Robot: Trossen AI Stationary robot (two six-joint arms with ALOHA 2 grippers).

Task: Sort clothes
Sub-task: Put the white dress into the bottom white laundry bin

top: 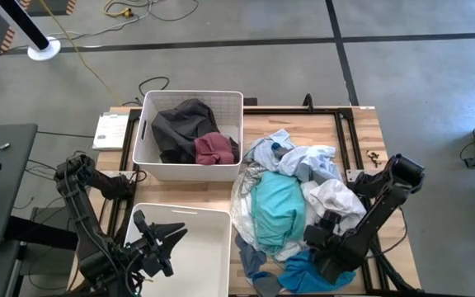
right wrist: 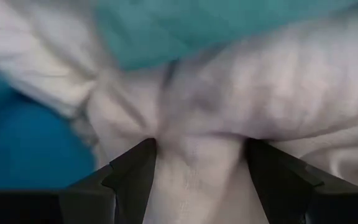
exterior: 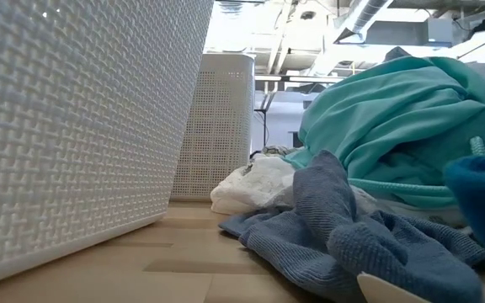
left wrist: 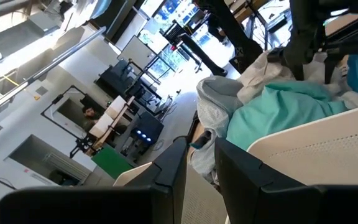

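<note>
Partly open, the right gripper (right wrist: pixel 197 180) has its fingers either side of a fold of white garment (right wrist: pixel 229 93) in the clothes pile (top: pixel 291 206) on the table's right half. If it closes here, I'd worry the teal garment (top: pixel 277 206) lying against it drags along, muddling the sort. The left gripper (top: pixel 157 239) hangs over the near bin (top: pixel 213 247), fingers narrow and empty; the far bin (top: pixel 151 157) holds dark and maroon pieces.

2 white bins (top: pixel 148 132) (top: pixel 221 247) on wooden table (top: pixel 361 132), grey floor (top: pixel 419 74), yellow cable (top: pixel 97 74)
</note>
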